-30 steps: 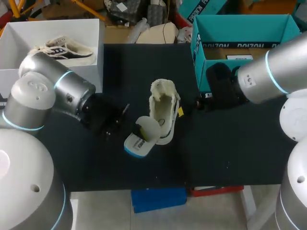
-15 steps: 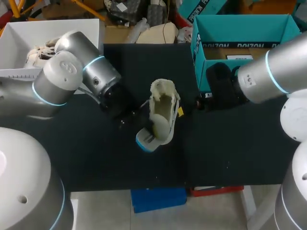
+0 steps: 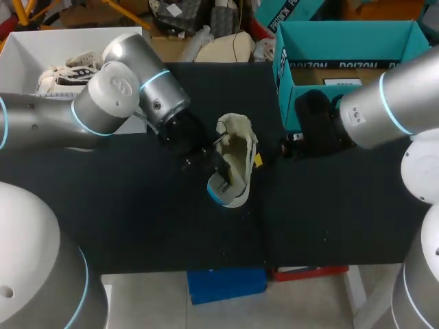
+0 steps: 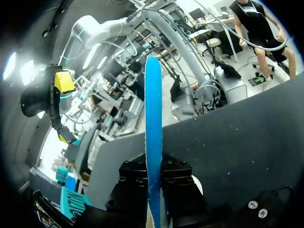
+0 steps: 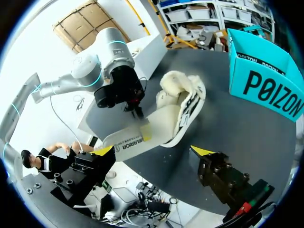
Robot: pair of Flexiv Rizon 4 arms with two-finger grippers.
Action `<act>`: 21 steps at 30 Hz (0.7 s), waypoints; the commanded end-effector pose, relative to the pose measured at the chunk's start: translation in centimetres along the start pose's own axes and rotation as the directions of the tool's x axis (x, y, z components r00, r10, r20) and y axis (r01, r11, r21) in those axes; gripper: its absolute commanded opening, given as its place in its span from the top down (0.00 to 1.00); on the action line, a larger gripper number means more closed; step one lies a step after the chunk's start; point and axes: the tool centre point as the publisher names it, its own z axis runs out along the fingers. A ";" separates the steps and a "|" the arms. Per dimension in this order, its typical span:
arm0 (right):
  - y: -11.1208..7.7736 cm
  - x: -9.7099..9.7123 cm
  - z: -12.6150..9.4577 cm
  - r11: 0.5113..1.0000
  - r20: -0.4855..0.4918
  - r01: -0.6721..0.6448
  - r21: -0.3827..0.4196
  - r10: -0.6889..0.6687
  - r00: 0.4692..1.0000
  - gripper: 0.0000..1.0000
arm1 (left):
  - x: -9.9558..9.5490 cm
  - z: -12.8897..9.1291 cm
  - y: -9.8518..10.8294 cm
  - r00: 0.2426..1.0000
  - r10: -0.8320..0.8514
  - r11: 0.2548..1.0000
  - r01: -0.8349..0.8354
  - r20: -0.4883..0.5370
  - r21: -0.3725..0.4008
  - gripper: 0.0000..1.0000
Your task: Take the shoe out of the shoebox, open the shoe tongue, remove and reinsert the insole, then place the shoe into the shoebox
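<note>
The cream fleece-lined shoe lies on the black table, opening up. My left gripper is just left of it, shut on the white, blue-edged insole, whose free end rests at the shoe's heel. In the left wrist view the insole stands edge-on between the black fingers. The right wrist view has the shoe, the insole leaning into it and the left gripper above. My right gripper is open and empty, right of the shoe, in front of the teal shoebox.
A white box at the back left holds another shoe. The teal shoebox stands at the back right of the table. Bare black tabletop lies in front of the shoe.
My left arm has swung in from the left with the insole, bringing it from beside the shoe to the shoe's heel opening. The right arm has not moved.
</note>
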 end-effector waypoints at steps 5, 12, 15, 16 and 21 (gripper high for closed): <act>0.1 0.1 0.0 1.000 0.003 -0.001 0.002 0.001 1.000 0.00 | -1.2 -0.6 3.4 1.000 0.011 1.000 -0.011 -0.021 -0.002 1.00; 0.1 0.1 0.0 1.000 0.003 -0.001 0.002 0.001 1.000 0.00 | -1.1 -0.7 6.2 0.999 0.014 0.999 -0.016 -0.052 -0.050 1.00; 0.1 0.1 0.0 1.000 0.003 -0.001 0.002 0.001 1.000 0.00 | -0.9 -0.8 7.2 0.998 0.016 0.995 -0.022 -0.066 -0.095 1.00; 0.1 0.1 0.0 1.000 0.003 -0.001 0.002 0.001 1.000 0.00 | -0.9 -0.8 7.5 0.998 0.009 0.994 -0.015 -0.058 -0.106 1.00; 0.1 0.1 0.0 1.000 0.003 -0.001 0.002 0.001 1.000 0.00 | -1.0 -0.8 7.8 0.999 0.015 0.989 -0.022 -0.050 -0.147 1.00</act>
